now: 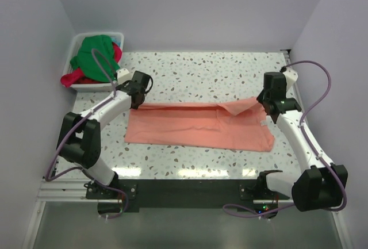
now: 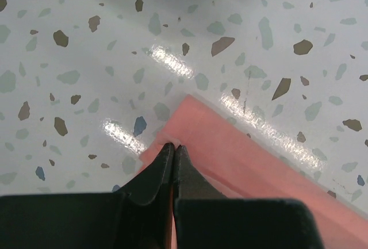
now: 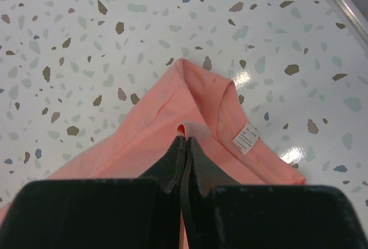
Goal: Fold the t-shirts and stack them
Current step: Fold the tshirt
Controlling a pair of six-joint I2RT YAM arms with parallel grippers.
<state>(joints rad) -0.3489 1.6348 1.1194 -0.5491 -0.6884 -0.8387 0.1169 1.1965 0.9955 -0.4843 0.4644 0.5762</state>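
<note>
Your left gripper (image 2: pixel 173 146) pinches the salmon-pink t-shirt (image 1: pixel 195 127) at its far-left corner; your right gripper (image 3: pixel 185 140) clamps its raised far-right edge; open tabletop (image 1: pixel 190 68) lies beyond.

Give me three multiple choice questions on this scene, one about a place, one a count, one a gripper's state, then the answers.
1. Where does the white tub stand?
A. at the far left corner of the table
B. at the near right corner
C. between the two arms

2. How many t-shirts show in the tub?
A. none
B. two
C. five

3. What is the right gripper doing?
A. standing wide open
B. shut on the salmon-pink t-shirt
C. shut on the tub's rim

Answers:
1 A, the top view shows it there.
2 B, a green t-shirt and a red t-shirt lie in it.
3 B, its jaws are closed with pink cloth pinched between them.
</note>
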